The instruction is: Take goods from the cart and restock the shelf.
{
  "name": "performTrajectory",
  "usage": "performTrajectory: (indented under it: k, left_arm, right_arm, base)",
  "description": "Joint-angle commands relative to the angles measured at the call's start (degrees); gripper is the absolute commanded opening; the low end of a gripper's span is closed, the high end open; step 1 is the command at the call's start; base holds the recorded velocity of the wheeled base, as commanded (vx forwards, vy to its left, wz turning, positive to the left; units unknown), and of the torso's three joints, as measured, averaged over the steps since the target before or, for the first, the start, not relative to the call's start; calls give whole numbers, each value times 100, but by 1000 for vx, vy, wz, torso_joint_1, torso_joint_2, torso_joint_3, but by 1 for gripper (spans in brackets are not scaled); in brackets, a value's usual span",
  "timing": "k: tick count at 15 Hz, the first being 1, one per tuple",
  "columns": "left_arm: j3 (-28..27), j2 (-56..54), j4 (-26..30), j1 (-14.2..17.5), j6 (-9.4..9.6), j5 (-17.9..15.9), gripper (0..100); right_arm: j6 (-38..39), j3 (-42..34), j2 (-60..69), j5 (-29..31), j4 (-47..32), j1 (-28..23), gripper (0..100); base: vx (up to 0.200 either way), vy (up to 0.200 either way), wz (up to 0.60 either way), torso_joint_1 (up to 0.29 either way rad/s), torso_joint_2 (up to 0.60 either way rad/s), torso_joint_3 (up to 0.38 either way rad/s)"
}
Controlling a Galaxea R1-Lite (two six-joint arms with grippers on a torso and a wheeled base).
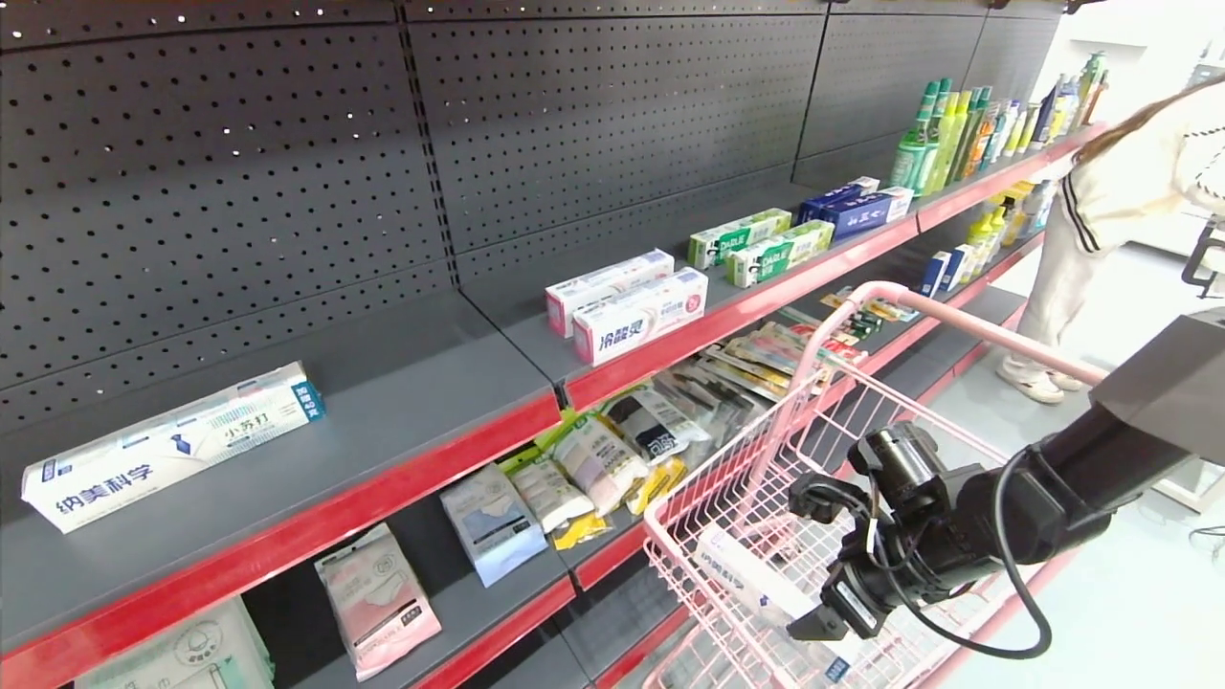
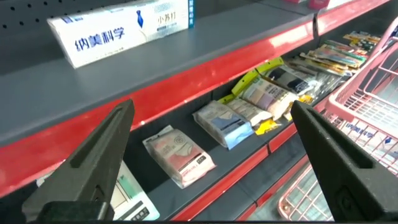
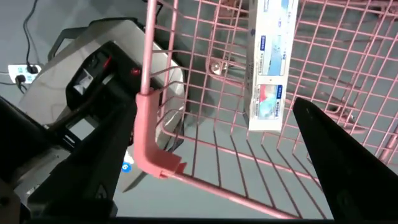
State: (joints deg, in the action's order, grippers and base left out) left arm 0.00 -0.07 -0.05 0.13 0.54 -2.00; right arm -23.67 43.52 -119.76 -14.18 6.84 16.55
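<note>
Hovering lower right in the head view, right gripper [image 1: 819,560] spread wide over long white cardboard toothpaste box [image 1: 745,576] lying in pink wire cart [image 1: 727,450], probably lining up a grasp. Left gripper [image 2: 211,109] wide, empty, facing grey red-edged shelf [image 1: 412,383].

Pink wire cart [image 3: 144,127], red-edged grey shelf [image 1: 412,383], white-and-blue box [image 1: 172,445].
</note>
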Motion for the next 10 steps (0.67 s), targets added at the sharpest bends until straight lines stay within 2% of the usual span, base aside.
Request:
performTrajectory:
  k: [1, 7, 10]
  left_arm:
    - [0, 7, -4, 4, -1, -2, 100]
    - [0, 7, -4, 4, -1, -2, 100]
    - [0, 7, -4, 4, -1, -2, 100]
  right_arm:
    - [-120, -28, -74, 3, 2, -144, 100]
    - [-384, 25, -197, -15, 28, -337, 100]
    - [-392, -54, -425, 12, 547, -363, 100]
  base:
    - [0, 0, 0, -168, 364, 198]
    - [0, 0, 0, -169, 390, 214]
    - [0, 0, 0, -216, 504, 282]
